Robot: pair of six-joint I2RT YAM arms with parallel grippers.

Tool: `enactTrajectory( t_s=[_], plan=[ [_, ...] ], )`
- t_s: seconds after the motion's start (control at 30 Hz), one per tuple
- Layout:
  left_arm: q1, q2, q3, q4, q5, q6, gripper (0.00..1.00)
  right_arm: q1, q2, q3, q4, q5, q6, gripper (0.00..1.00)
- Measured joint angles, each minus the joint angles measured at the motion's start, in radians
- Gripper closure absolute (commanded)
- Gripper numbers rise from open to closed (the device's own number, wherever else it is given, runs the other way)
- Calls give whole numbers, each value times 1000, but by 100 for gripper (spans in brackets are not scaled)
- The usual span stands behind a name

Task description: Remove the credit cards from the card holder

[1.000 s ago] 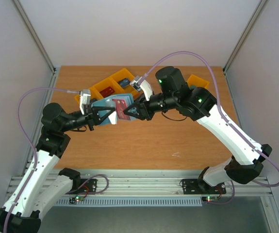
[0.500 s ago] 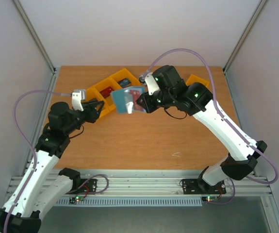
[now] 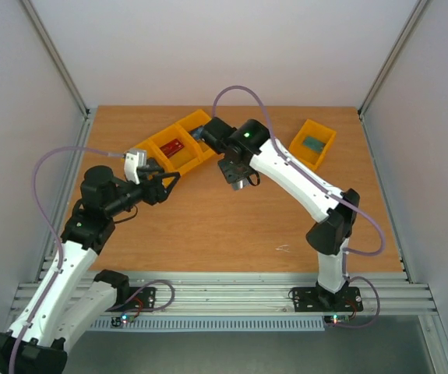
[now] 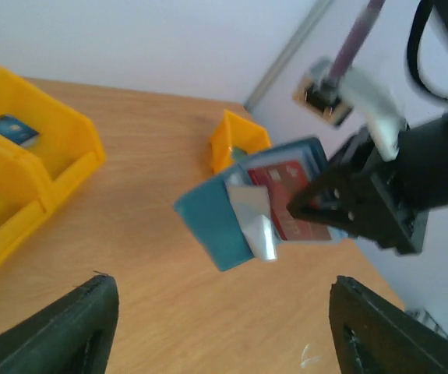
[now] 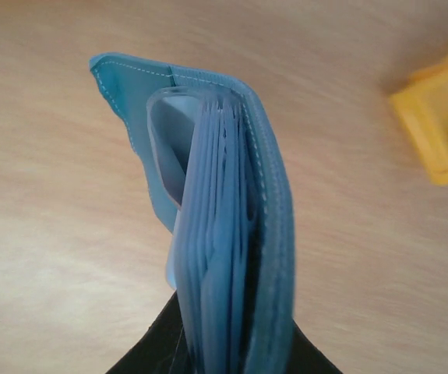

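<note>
The blue-teal card holder (image 5: 231, 226) hangs edge-on above the table, its lighter blue pockets fanned slightly apart. My right gripper (image 5: 235, 347) is shut on its upper edge. In the left wrist view the card holder (image 4: 224, 218) shows half open, with a red credit card (image 4: 286, 191) lying in a pocket beside the right gripper's black fingers (image 4: 340, 206). My left gripper (image 4: 227, 335) stands open and empty, well short of the holder. From above, the left gripper (image 3: 169, 184) points right towards the right gripper (image 3: 236, 176), whose wrist hides the holder.
A divided orange bin (image 3: 178, 149) at the back left holds a red card (image 3: 171, 146), and a dark blue card (image 4: 9, 129) lies in another compartment. A small orange bin (image 3: 322, 134) stands at the back right with a dark teal card (image 3: 314, 143) inside.
My left gripper let go of the card holder, opened and drew back to the left. The right arm carried the holder away and turned its wrist downwards.
</note>
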Motion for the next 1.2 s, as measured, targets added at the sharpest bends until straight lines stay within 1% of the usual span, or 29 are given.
enactTrajectory(
  t_s=[0.03,0.07,0.17,0.23,0.37,0.47,0.6,0.9,1.1,1.2],
  plan=[
    [-6,4,-7,13,27,-12,5,3,-18,-15,28,-55,-4,99],
    [-14,8,-14,19,45,-20,1,5,-39,-30,55,-105,-5,99],
    [-43,19,-29,20,68,-16,1,6,-132,-70,154,-304,11,99],
    [-64,26,-29,21,66,3,1,12,-169,-70,210,-399,39,99],
    [-118,43,-18,6,13,92,1,44,-191,-70,314,-533,125,99],
    [-140,59,0,-6,-45,177,1,69,-177,-68,354,-567,165,99],
    [-146,67,16,-13,-116,266,1,91,-146,-44,364,-591,185,99],
    [-147,64,17,-66,-292,455,1,78,-132,-41,374,-642,186,99],
    [-137,60,15,-69,-347,511,1,65,-133,-41,396,-691,186,99],
    [-107,60,15,-71,-391,524,0,53,-145,-43,396,-707,186,99]
  ],
)
